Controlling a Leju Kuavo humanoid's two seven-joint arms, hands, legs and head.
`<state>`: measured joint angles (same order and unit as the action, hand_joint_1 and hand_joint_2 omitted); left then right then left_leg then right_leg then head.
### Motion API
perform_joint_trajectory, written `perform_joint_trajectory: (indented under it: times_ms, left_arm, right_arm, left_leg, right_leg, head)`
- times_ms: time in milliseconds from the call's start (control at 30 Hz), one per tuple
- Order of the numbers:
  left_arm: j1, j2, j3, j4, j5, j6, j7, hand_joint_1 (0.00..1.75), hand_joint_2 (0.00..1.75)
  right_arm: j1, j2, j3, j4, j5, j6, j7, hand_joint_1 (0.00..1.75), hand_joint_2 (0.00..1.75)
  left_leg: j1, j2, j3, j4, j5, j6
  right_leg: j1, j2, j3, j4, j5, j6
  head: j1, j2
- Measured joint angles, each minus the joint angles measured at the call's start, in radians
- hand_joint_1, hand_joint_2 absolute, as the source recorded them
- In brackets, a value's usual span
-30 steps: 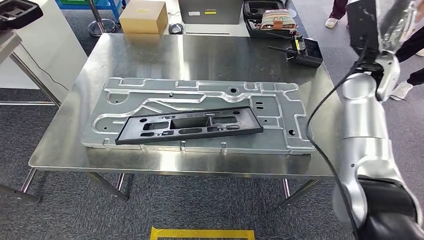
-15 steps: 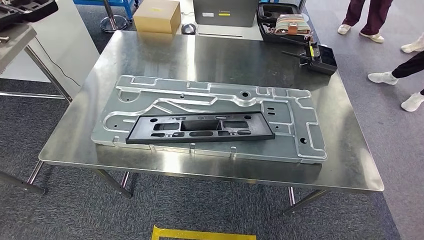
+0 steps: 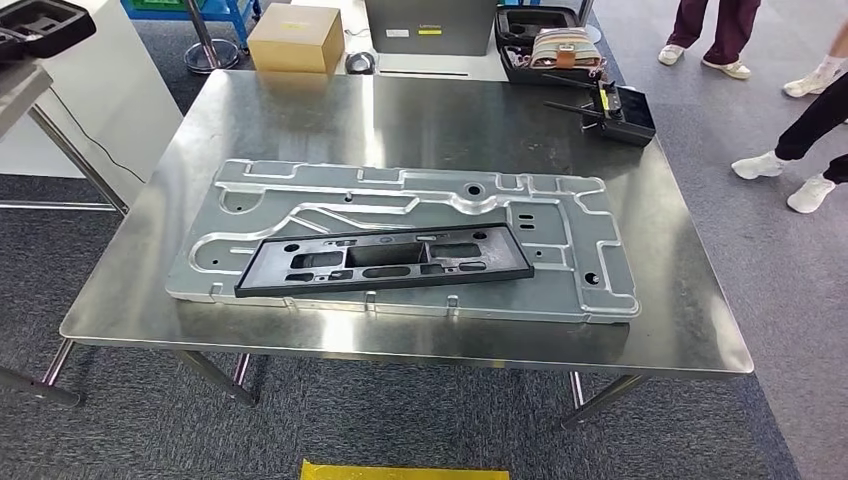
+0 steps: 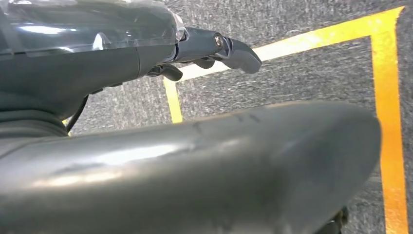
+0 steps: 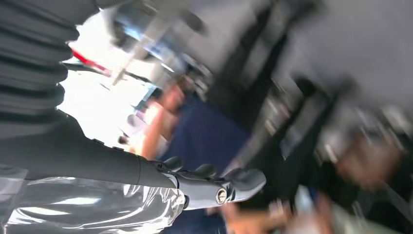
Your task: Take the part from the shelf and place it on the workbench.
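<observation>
The black frame (image 3: 384,260) (stiff, light, grip its long rim) lies well ahead of both empty, loosely spread hands (image 4: 214,51) (image 5: 214,183).

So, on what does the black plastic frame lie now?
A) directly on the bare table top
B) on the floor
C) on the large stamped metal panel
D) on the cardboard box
C: in the head view the black plastic frame lies flat on the large stamped metal panel, along its near edge.
</observation>
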<state>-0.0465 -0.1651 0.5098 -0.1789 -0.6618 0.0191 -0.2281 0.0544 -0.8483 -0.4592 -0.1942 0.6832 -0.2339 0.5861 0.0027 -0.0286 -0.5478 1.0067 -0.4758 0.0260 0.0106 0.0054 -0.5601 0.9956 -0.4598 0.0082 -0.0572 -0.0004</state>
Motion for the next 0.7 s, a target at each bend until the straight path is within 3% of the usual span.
perform_joint_trajectory:
  times_ms: [200,433,600,700]
  left_arm:
    - [0.004,0.021,0.015,0.0,0.002,0.006,0.054,0.0,0.0]
    - [0.004,0.037,0.03,0.0,0.0,0.016,0.056,0.0,0.0]
    - [0.0,0.036,0.028,0.0,-0.039,0.038,0.072,0.0,0.0]
    - [-0.002,0.03,0.015,0.0,-0.089,0.055,0.116,0.0,0.0]
  right_arm:
    - [0.0,0.252,0.0,0.009,0.01,0.056,0.067,0.0,0.0]
    - [-0.027,0.544,-0.017,0.014,-0.021,0.112,0.099,0.0,0.0]
    - [-0.054,0.721,-0.031,0.014,-0.027,0.154,0.072,0.0,0.0]
    - [-0.069,0.801,-0.032,0.014,-0.011,0.145,0.027,0.0,0.0]
  left_leg:
    - [0.001,0.006,0.004,-0.003,-0.001,-0.003]
    - [0.003,0.007,0.007,-0.004,0.0,-0.009]
    - [0.003,0.007,0.007,-0.004,0.001,-0.012]
    - [0.003,0.007,0.007,-0.004,0.001,-0.012]
  right_leg:
    - [0.001,0.006,0.002,0.001,-0.002,-0.004]
    - [0.003,0.007,0.002,0.004,-0.002,-0.009]
    - [0.003,0.008,0.002,0.005,-0.003,-0.011]
    - [0.003,0.008,0.002,0.006,-0.003,-0.011]
  head:
    - [0.0,0.0]
    - [0.0,0.0]
    - [0.0,0.0]
    - [0.0,0.0]
